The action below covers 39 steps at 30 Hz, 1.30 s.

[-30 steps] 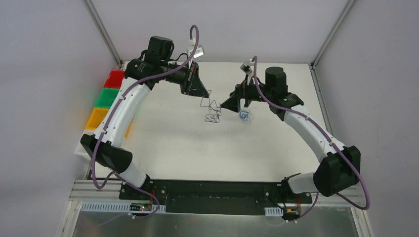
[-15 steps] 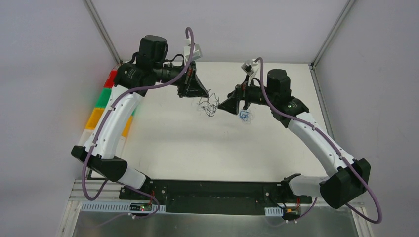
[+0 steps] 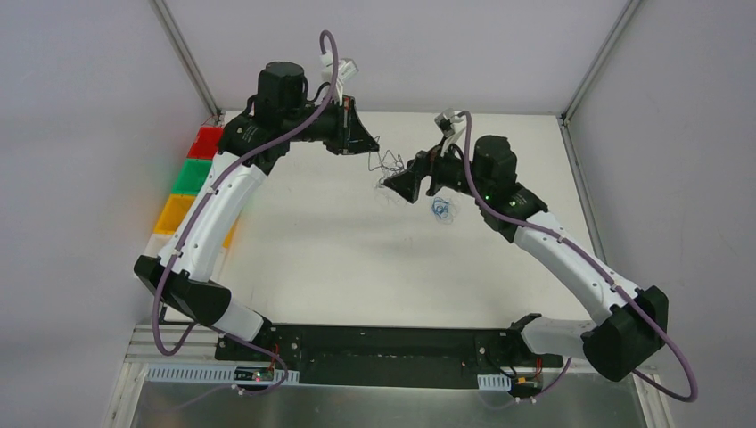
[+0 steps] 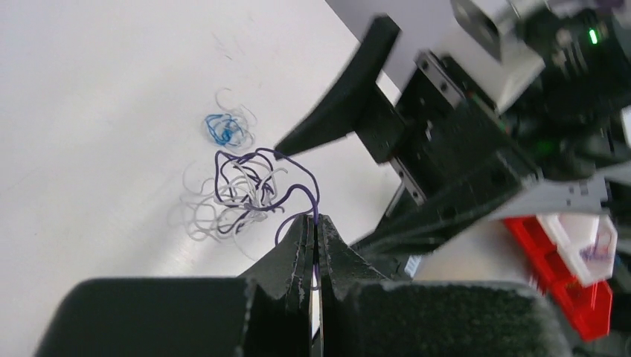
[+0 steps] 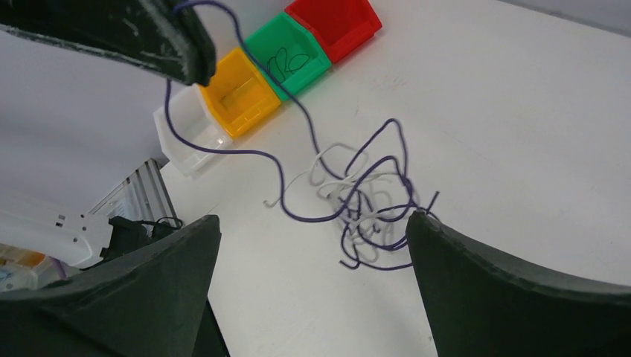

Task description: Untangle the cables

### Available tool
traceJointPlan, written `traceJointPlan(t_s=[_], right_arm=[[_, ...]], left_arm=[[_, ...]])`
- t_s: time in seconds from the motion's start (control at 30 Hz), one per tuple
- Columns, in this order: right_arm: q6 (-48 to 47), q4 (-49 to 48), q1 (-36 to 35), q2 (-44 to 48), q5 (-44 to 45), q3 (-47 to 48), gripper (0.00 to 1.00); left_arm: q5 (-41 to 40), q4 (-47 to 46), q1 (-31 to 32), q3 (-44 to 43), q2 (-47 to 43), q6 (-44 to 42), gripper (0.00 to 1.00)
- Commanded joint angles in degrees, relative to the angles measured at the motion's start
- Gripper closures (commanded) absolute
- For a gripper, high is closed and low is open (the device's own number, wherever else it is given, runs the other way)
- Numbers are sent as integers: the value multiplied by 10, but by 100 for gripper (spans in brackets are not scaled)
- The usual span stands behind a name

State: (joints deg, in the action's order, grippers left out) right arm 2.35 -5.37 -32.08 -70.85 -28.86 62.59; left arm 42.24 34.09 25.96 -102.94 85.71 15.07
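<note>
The cables (image 4: 249, 186) are a small tangle of thin purple and white wires. They hang from one purple strand pinched in my left gripper (image 4: 315, 219), which is shut on it above the table (image 3: 312, 250). From above, the tangle (image 3: 387, 167) dangles between my left gripper (image 3: 373, 147) and my right gripper (image 3: 390, 185). My right gripper (image 5: 312, 223) is open wide. The tangle (image 5: 368, 201) hangs just ahead of its jaws, close to the right-hand finger (image 5: 446, 253). A separate little blue coil (image 3: 439, 209) lies on the table.
Red (image 5: 335, 22), green (image 5: 294, 56), yellow (image 5: 238, 93) and clear (image 5: 190, 137) bins line the table's left edge. The green one holds a dark wire. The two grippers are very close together near the back middle of the table.
My left gripper has risen and moved back, lifting the tangle a little higher. My right gripper has moved left toward it, away from the blue coil.
</note>
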Motion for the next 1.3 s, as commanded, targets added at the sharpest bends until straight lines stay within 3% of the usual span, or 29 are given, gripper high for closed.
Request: traceJointPlan(t_s=[0.0,0.27,0.47,0.57,0.67,0.8,0.87,0.97,1.07,1.27], right_arm=[[0,-63,-38,9,124,-7,1],[-84,-100,-74,-71,249,28,1],[-101,-119,-87,-133,260,62,1],[-104,-133,-89,-174,324,90,3],[-109,-138,-82,-209,360,109,20],[-122,-170,-54,-218,255,53,66],[-127,-157,-40,-220,229,31,81],[-138,-115,-11,-219,186,8,92],[-151,-68,17,-216,153,-16,98],[-196,34,54,-196,97,-66,100]], left_arm=[[-113,-46,12,-16,0,109,100],[-207,-62,19,-15,14,192,100],[-208,-110,19,11,4,259,100],[-188,-130,19,25,-3,286,100],[-171,-143,19,28,-10,298,100],[-110,-178,16,-11,-1,286,100],[-101,-181,11,-52,9,280,100],[-76,-182,-8,-125,35,255,100],[-89,-184,-33,-186,51,236,100],[-99,-193,-89,-317,89,222,100]])
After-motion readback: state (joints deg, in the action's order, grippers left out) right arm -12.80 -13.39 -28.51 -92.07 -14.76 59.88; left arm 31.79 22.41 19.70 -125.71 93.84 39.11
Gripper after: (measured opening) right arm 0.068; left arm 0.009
